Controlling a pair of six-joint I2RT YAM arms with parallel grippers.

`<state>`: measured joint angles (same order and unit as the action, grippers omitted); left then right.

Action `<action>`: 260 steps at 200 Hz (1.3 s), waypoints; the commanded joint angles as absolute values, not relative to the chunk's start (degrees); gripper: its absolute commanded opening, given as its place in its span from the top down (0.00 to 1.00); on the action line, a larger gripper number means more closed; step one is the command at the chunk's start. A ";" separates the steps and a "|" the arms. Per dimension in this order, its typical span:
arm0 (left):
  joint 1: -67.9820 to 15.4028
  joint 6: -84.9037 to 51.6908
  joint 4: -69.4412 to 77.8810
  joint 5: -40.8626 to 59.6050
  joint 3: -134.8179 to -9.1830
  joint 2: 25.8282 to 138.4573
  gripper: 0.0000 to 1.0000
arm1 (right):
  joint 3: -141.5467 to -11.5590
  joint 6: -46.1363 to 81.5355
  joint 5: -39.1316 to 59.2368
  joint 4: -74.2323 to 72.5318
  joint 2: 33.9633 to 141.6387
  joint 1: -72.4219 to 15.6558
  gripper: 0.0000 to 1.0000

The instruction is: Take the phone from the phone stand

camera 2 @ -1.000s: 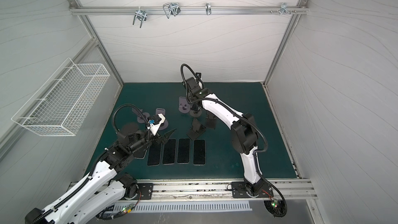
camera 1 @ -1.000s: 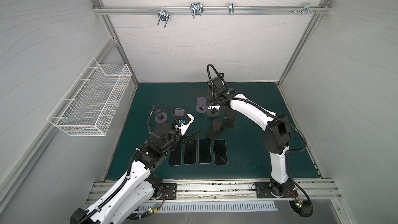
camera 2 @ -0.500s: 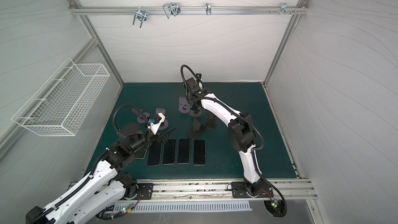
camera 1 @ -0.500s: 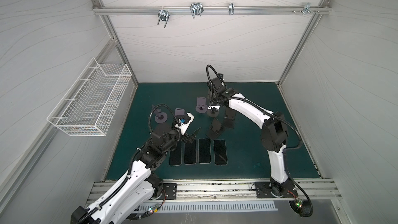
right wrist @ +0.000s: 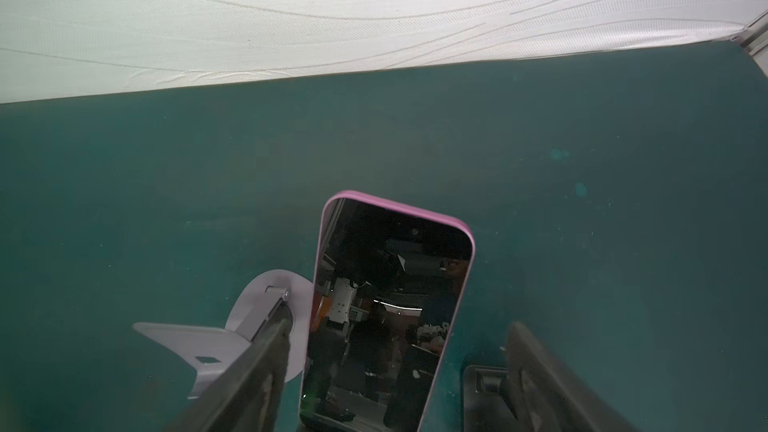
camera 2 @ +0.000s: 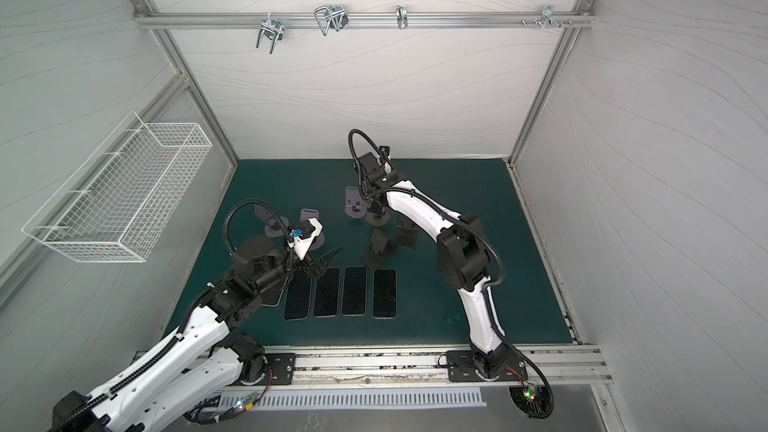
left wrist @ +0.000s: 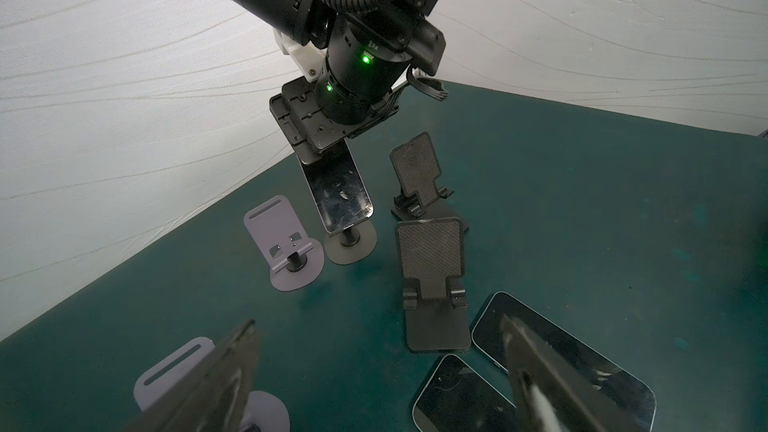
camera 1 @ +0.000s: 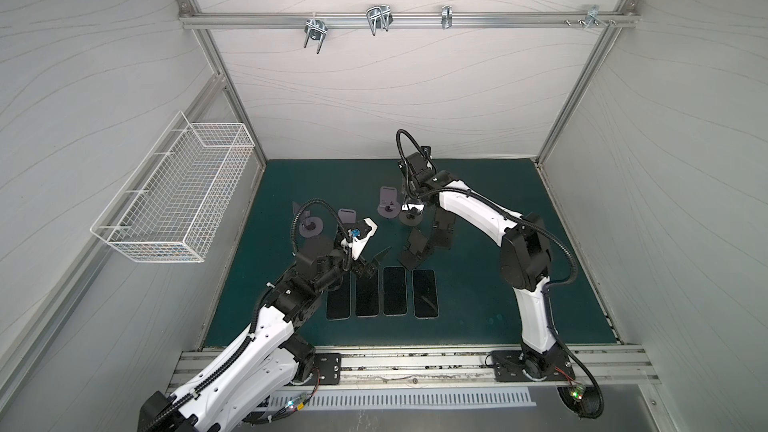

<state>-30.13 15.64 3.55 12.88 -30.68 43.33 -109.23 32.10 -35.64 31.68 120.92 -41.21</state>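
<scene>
A phone (right wrist: 386, 305) in a pink case with a dark glossy screen leans upright on a grey round-based phone stand (left wrist: 351, 245) at the back middle of the green mat; the pair shows in both top views (camera 1: 412, 207) (camera 2: 376, 214). My right gripper (right wrist: 395, 367) is open and straddles the phone's lower part. One finger sits close by the phone's edge and the other stands off with a gap. My left gripper (camera 1: 374, 263) (left wrist: 382, 367) hovers open and empty over the mat, near the flat phones.
Several phones (camera 1: 395, 290) lie flat in a row at the front middle. Two black folding stands (camera 1: 415, 249) (camera 1: 442, 230) and three empty lavender stands (camera 1: 388, 203) (camera 1: 309, 224) (camera 1: 347, 218) stand around. A wire basket (camera 1: 174, 197) hangs on the left wall.
My right arm's elbow has shifted slightly while its gripper stays at the phone. The left arm has shifted slightly too.
</scene>
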 commanded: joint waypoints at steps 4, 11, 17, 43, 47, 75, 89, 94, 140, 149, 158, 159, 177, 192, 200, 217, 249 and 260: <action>-30.36 16.08 6.04 13.79 -31.37 42.98 0.08 | -112.66 34.10 -34.95 34.49 122.73 -40.93 0.16; -30.33 16.22 5.79 13.88 -31.49 42.90 0.08 | -113.31 34.26 -34.74 35.15 123.03 -40.92 0.16; -30.34 16.42 5.72 14.00 -31.55 42.75 0.08 | -113.68 34.28 -34.71 35.38 123.33 -41.00 0.16; -30.35 16.87 5.68 13.56 -31.20 42.21 0.08 | -114.43 34.32 -34.58 35.42 124.23 -41.04 0.16; -30.37 16.87 5.55 13.45 -31.20 42.21 0.08 | -114.56 34.36 -34.54 35.55 124.35 -41.04 0.16; -30.53 16.70 5.53 13.45 -31.48 42.59 0.08 | -115.73 35.11 -35.05 36.75 125.37 -40.99 0.17; -30.56 16.70 5.36 13.27 -31.55 42.47 0.07 | -115.93 36.02 -35.76 38.06 125.62 -41.04 0.17; -30.50 16.70 5.36 13.09 -31.47 42.46 0.07 | -115.78 36.20 -35.94 38.46 125.62 -41.04 0.17; -30.68 17.54 5.73 11.43 -31.31 42.33 0.07 | -116.69 38.49 -36.86 42.16 125.72 -40.78 0.17; -30.84 18.08 5.05 11.73 -31.25 41.64 0.07 | -116.73 38.56 -37.28 42.68 125.59 -40.92 0.17; -30.78 18.28 4.79 11.79 -31.01 40.79 0.07 | -116.35 38.51 -37.89 43.02 125.24 -40.99 0.17; -30.77 18.32 4.77 11.83 -30.97 40.74 0.07 | -116.27 38.54 -37.97 43.05 125.20 -40.97 0.17; -30.80 18.64 4.77 11.83 -30.50 39.96 0.07 | -114.87 38.92 -38.62 43.10 124.38 -41.05 0.17; -30.79 18.30 4.98 11.80 -30.74 40.07 0.07 | -114.19 39.05 -38.22 42.72 123.73 -41.08 0.17; -30.83 18.20 5.08 11.84 -30.77 40.62 0.07 | -114.40 38.93 -37.86 42.76 123.49 -41.08 0.17; -30.76 17.98 5.85 11.52 -30.83 42.07 0.07 | -115.61 38.25 -37.04 43.15 123.22 -41.11 0.17; -30.80 17.48 3.80 10.88 -32.01 43.51 0.08 | -117.97 36.01 -37.33 43.08 123.44 -40.96 0.17; -30.76 17.83 4.36 11.15 -31.65 43.16 0.08 | -119.10 35.78 -37.77 44.07 123.57 -40.79 0.17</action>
